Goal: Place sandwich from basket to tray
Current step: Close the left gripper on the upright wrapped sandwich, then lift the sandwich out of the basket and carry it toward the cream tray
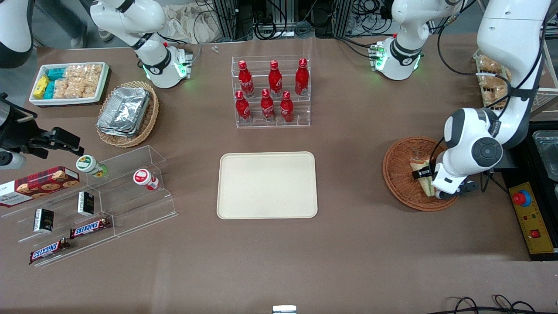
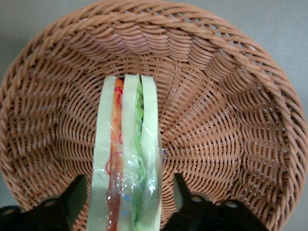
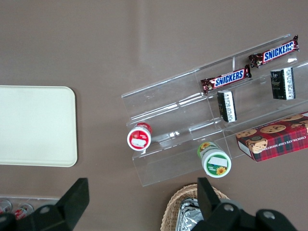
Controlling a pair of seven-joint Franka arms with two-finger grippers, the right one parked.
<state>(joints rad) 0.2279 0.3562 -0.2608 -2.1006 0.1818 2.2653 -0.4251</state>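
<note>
The sandwich (image 2: 126, 159) is a wrapped wedge of white bread with orange-red and green filling. It lies in the reddish-brown wicker basket (image 2: 231, 110). My left gripper (image 2: 130, 192) is down inside the basket, open, with one finger (image 2: 77, 195) on each side of the sandwich's wide end. A small gap shows between the sandwich and one finger. In the front view the gripper (image 1: 429, 183) is low over the sandwich (image 1: 419, 167) in the basket (image 1: 399, 174) at the working arm's end of the table. The cream-beige tray (image 1: 267, 185) lies bare at the table's middle.
A clear rack of red bottles (image 1: 271, 91) stands farther from the front camera than the tray. Toward the parked arm's end are a tan basket of foil containers (image 1: 126, 113), a white bin of snacks (image 1: 69, 83) and clear shelves (image 1: 100, 196) with snack items. A control box (image 1: 529, 218) sits beside the basket.
</note>
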